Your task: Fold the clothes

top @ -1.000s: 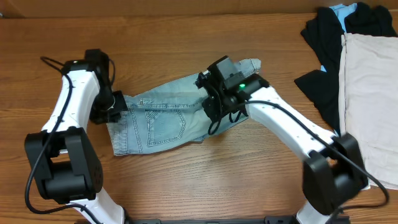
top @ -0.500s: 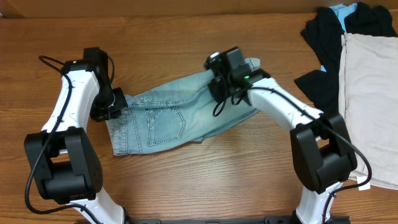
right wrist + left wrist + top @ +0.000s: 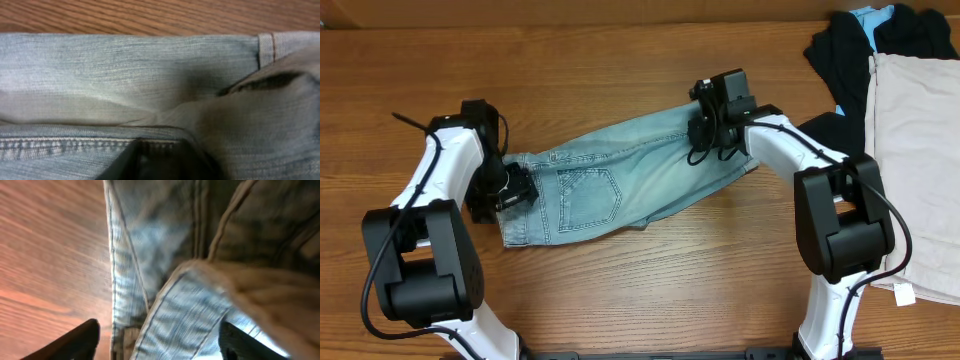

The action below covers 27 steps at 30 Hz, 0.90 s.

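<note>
Now — right end effector [image 3: 706, 128] opening at shorts [image 3: 610, 172]

Shorts [image 3: 610, 175]: faded light-blue denim, woven grain, raised seam stitching.
Table [image 3: 650, 290]: brown wood grain, smooth, faint sheen.
Right arm [image 3: 778, 148]: white glossy plastic shell, matt black joints.
Beige garment [image 3: 920, 150]: soft matt cloth.
</note>
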Each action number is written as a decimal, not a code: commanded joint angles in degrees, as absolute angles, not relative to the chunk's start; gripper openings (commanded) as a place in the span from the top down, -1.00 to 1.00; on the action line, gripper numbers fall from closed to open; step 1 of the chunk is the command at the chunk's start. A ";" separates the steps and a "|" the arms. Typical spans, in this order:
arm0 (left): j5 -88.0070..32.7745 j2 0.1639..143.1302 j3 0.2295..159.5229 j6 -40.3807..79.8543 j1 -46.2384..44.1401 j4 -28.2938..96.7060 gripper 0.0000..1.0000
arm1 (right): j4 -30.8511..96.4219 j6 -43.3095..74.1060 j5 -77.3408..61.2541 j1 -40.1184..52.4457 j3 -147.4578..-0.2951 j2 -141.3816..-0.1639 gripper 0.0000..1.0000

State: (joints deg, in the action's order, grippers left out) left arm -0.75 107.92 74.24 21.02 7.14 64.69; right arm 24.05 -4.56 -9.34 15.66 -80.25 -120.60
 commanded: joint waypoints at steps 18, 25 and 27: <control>3.86 108.31 64.84 18.83 8.99 48.53 -0.58 | 30.48 -4.27 -8.84 14.92 -80.75 -120.16 -0.85; 4.91 108.33 62.04 18.85 8.99 41.52 0.46 | 34.61 -4.25 -9.06 14.92 -80.75 -120.14 -0.93; 4.93 108.33 60.95 18.83 8.99 40.25 0.63 | 35.70 -4.25 -9.13 14.92 -80.86 -119.98 -0.92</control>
